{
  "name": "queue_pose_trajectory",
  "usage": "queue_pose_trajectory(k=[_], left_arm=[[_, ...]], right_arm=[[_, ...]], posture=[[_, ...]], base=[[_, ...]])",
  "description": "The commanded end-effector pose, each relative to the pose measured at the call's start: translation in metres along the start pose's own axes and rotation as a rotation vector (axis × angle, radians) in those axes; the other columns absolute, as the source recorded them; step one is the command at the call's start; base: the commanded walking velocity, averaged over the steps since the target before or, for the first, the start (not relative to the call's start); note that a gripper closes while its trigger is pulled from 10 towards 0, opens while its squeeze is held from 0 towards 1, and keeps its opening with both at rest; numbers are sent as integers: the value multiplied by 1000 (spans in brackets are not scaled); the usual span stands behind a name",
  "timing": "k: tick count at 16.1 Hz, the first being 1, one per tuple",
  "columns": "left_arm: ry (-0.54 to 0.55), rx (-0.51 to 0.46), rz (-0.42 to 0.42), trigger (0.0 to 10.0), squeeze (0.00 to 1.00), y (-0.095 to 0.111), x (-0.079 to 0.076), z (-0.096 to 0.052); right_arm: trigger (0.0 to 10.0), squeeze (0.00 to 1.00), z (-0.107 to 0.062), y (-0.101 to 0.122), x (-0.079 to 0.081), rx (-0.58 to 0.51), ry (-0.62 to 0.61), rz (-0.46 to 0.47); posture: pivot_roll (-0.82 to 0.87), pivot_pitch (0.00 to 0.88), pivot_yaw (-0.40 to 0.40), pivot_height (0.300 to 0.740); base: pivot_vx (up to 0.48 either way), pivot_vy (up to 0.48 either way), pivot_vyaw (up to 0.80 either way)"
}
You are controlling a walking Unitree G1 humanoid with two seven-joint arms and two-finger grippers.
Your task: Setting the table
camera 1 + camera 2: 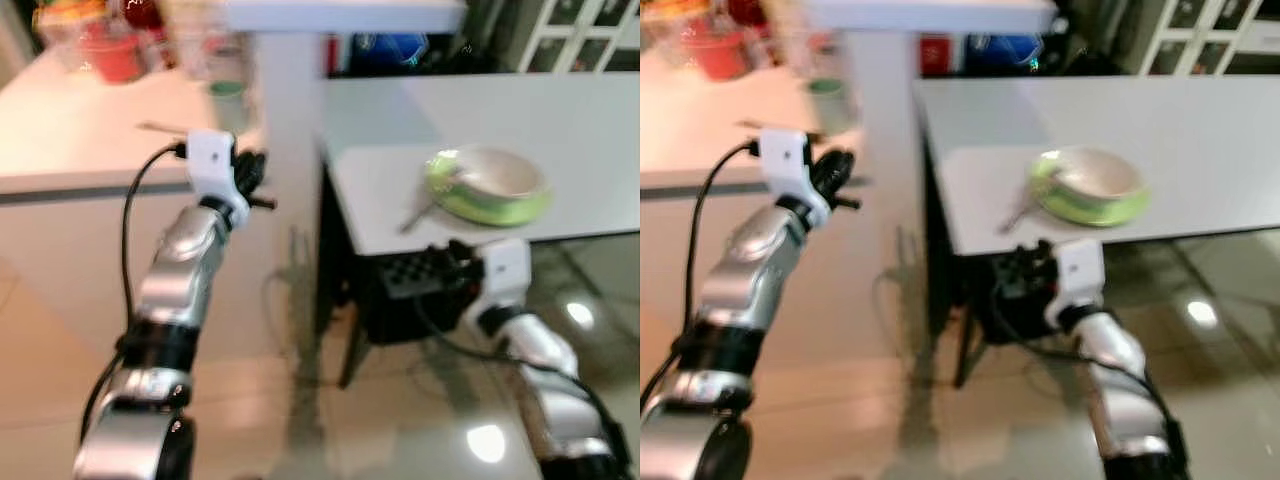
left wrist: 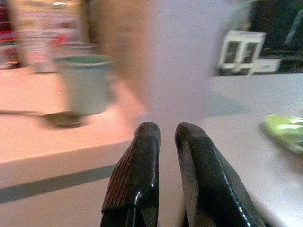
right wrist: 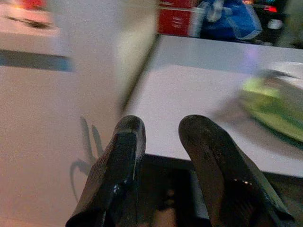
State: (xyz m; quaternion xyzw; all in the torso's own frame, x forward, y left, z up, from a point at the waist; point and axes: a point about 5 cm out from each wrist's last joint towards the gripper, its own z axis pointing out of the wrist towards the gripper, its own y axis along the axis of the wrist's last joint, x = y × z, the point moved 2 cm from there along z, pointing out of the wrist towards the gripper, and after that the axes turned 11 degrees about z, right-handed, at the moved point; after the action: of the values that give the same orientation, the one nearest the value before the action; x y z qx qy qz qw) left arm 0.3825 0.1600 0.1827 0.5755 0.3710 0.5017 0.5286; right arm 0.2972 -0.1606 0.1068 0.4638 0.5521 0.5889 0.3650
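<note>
Left eye view: a bowl (image 1: 497,172) on a green plate (image 1: 487,203), apparently with a spoon (image 1: 420,212), is seen on the white table (image 1: 590,130), beyond the right gripper (image 1: 436,268), whose fingers are slightly parted and empty; left gripper (image 1: 250,175) likewise, near the counter (image 1: 70,140).

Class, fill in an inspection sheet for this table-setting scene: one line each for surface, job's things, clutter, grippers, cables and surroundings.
Surface: grey table on the right, pale counter on the left.
Job's things: bowl sits on a green plate near the table's front edge, with a spoon leaning at its left side; a green cup and a second spoon are on the counter.
Clutter: blurred red and clear containers at the counter's back.
Grippers: left gripper raised near the counter edge, holding nothing; right gripper low before the table edge, holding nothing.
Cables: black cable along the left arm.
Surroundings: glossy floor, white cabinet behind.
</note>
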Motion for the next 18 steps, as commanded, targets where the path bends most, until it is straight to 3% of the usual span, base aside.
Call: queue_pose_trajectory(k=[1, 8, 13, 18], left_arm=[[-16, -24, 13, 10000, 0, 7, -4, 3], [-16, -13, 40, 10000, 0, 6, -3, 4], [-65, -9, 68, 10000, 0, 5, -12, 4], [-53, 21, 110, 10000, 0, 0, -9, 4]], right_arm=[[10000, 0, -2, 7, -5, -17, -15, -25], [10000, 0, -4, 6, -2, -16, -10, -24], [10000, 0, -5, 5, -1, -13, -9, -27], [10000, 0, -5, 3, 0, -9, -8, -22]], posture=[[-25, 0, -9, 740], [-28, 0, -1, 740], [-30, 0, 1, 740], [-30, 0, 10, 740]], base=[[307, 371, 0], [467, 40, 0], [466, 0, 0], [0, 0, 0]])
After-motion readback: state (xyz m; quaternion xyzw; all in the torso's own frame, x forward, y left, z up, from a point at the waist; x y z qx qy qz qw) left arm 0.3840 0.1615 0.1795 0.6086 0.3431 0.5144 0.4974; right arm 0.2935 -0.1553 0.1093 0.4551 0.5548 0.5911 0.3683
